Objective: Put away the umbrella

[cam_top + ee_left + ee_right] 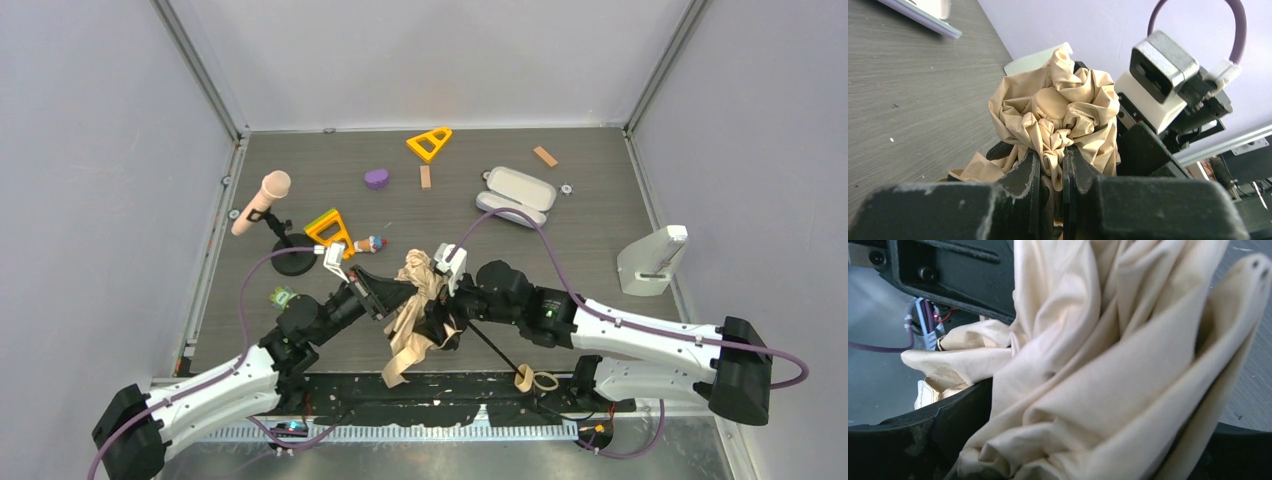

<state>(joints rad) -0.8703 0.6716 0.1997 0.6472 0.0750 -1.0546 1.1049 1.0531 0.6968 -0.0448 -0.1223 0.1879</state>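
"Where's the umbrella (410, 310) now?"

"Crumpled and held up above the table (470, 160), near the front edge and between the two arms. Its black shaft (495, 350) runs out to the tan handle (523, 377)."

"Is anything holding it?"

"The left gripper (1051, 162) is pinching a fold of the canopy (1058, 110). The right gripper (1093, 440) is spread wide, with cloth bulging between its fingers."

"Will that cloth hold?"

"I doubt it. It looks light, limp and slippery, so it will likely sag and slide. The ribs look thin enough to bend. I'd take the shaft or the handle, since those are the stiff parts."
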